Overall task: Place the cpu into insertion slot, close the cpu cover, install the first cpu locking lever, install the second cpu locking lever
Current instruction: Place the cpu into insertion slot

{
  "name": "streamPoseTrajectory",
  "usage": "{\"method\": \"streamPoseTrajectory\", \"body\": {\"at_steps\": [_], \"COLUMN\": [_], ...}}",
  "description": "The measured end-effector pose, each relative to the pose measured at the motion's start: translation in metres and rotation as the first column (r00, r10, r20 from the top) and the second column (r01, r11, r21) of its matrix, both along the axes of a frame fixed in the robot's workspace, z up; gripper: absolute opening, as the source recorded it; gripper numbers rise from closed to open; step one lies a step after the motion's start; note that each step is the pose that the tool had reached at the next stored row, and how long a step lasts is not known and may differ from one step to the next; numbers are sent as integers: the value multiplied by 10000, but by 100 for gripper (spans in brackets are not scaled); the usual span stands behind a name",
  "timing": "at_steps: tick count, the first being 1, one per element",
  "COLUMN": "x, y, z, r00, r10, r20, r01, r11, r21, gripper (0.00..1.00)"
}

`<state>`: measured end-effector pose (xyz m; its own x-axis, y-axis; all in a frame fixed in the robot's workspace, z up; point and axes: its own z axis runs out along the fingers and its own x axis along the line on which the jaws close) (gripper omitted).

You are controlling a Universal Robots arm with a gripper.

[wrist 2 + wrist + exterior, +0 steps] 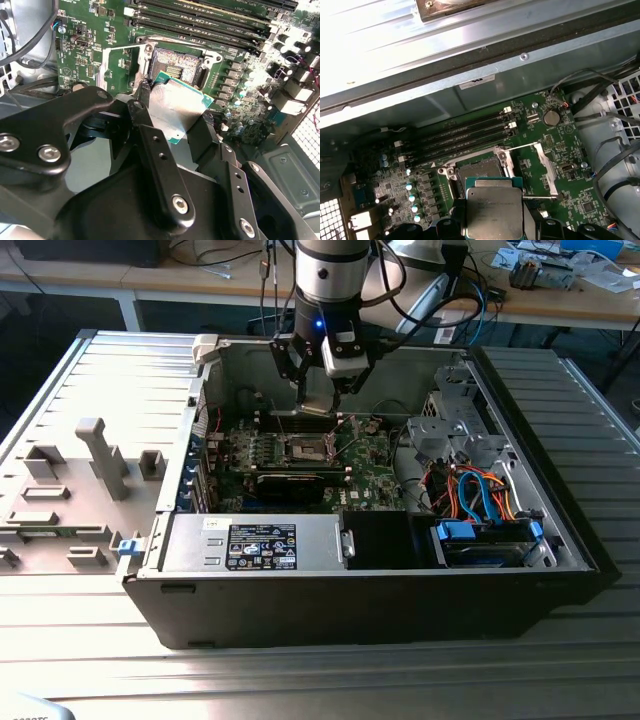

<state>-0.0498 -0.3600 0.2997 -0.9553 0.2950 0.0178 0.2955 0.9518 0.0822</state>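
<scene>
Dark fingers (pixel 144 100) of the gripper (pixel 172 112) pinch the cpu (pixel 180 107) by its edges, apart from and close above the insertion slot (pixel 177 62). The cpu cover (pixel 117 67) lies flipped open beside it. The chip looks slightly askew, though the angle is hard to judge. Lowered crooked, a corner could bend the socket contacts.

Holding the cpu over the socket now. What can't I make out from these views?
1. insertion slot: near part hidden behind the cpu, first wrist view.
2. cpu underside: faces away in both wrist views.
3. Gap between cpu and slot: too small to judge in the exterior view, below the gripper.
4. cpu's gripped edges: covered by the fingers, second wrist view.
</scene>
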Motion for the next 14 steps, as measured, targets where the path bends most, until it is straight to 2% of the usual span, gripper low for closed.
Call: {"method": "streamPoseTrajectory", "body": {"at_steps": [14], "x": [0], "y": [0], "z": [-4], "r00": [9998], "r10": [-218], "r20": [0], "r01": [218], "r11": [9998], "r21": [-11], "gripper": [54]}}
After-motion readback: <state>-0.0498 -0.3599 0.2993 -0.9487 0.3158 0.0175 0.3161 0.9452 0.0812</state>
